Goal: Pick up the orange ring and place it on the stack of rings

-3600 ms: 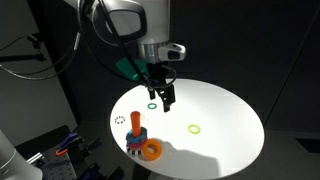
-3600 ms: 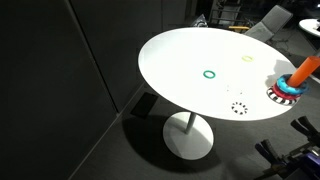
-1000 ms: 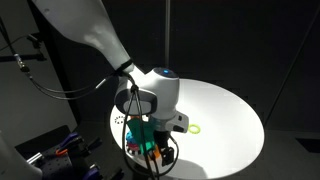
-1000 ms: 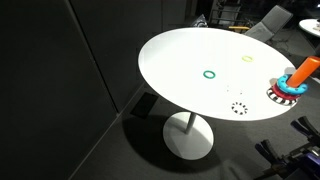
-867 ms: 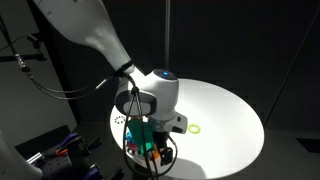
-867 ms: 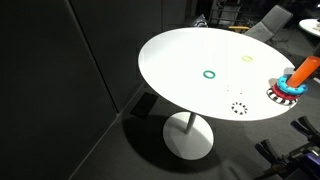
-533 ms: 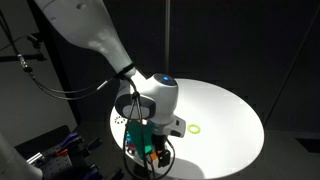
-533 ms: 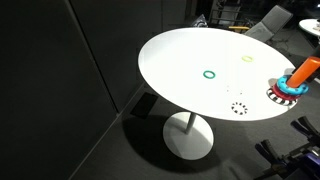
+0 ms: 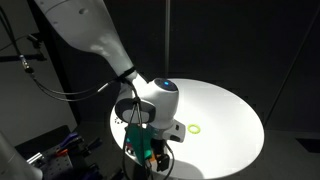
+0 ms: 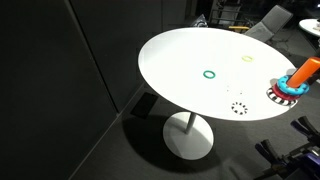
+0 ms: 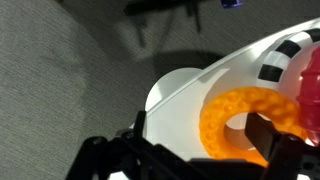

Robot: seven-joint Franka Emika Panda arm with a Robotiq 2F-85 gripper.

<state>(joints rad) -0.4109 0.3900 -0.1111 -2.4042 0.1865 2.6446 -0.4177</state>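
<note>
Spreading across both exterior views is the round white worktop (image 9: 232, 108) (image 10: 176, 58) on a single pedestal, with dark surroundings. Over its near edge in an exterior view bends the big white arm (image 9: 88, 35), its wrist pointing down, so that the gripper (image 9: 155, 160) hangs low at the rim.

In the wrist view the gripper (image 11: 190, 160) has its dark fingers (image 11: 272, 140) spread well apart. One finger stands in front of the orange ring (image 11: 238, 122); the other is off to the side, clear of it. I cannot tell whether either finger touches the ring.

The orange ring stands tilted on the worktop (image 11: 180, 105) close to the edge, just beside the stack of rings (image 11: 308, 88), whose red ring and black-and-white patterned base show at the frame's side. In an exterior view the stack of rings (image 10: 292, 88) sits at the worktop's rim, its orange post upright.

Further in lie a thin green hoop (image 10: 209, 73) and a thin yellow-green hoop (image 9: 193, 128) (image 10: 247, 58), well apart. A small dashed black-and-white circle (image 10: 238, 108) lies near the stack.
</note>
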